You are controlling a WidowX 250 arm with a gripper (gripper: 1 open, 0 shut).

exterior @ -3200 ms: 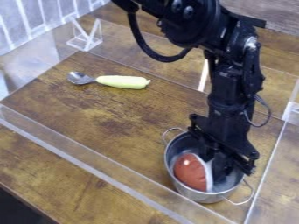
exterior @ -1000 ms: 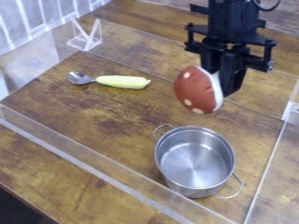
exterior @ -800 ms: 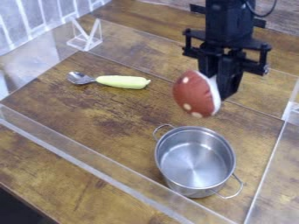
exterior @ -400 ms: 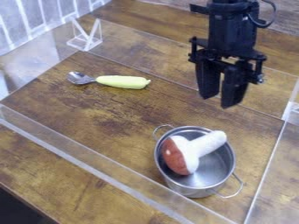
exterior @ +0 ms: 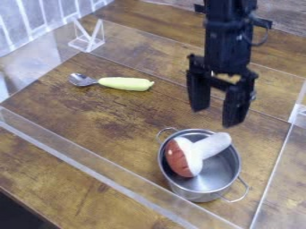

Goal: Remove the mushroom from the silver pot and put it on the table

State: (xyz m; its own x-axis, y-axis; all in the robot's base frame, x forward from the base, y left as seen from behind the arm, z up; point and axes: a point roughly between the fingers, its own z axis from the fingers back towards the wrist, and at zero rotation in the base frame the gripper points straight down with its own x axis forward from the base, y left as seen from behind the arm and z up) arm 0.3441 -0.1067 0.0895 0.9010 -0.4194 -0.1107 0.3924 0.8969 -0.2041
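The mushroom point(exterior: 191, 154) lies on its side inside the silver pot point(exterior: 210, 194). Its reddish-brown cap is at the left and its white stem points up to the right, over the rim. The pot stands on the dark wood table point(exterior: 84, 121) at the front right. My gripper point(exterior: 216, 98) hangs just behind and above the pot, pointing down. Its two black fingers are spread wide and open, with nothing between them, and they are clear of the mushroom.
A yellow-green handled spoon point(exterior: 116, 82) lies on the table at the left. Clear acrylic walls point(exterior: 72, 148) edge the tabletop, and a small clear acrylic stand point(exterior: 85, 37) sits at the back left.
A second ago my gripper held the mushroom in the air above the pot. It opened, the mushroom dropped into the pot, and the gripper sank lower.
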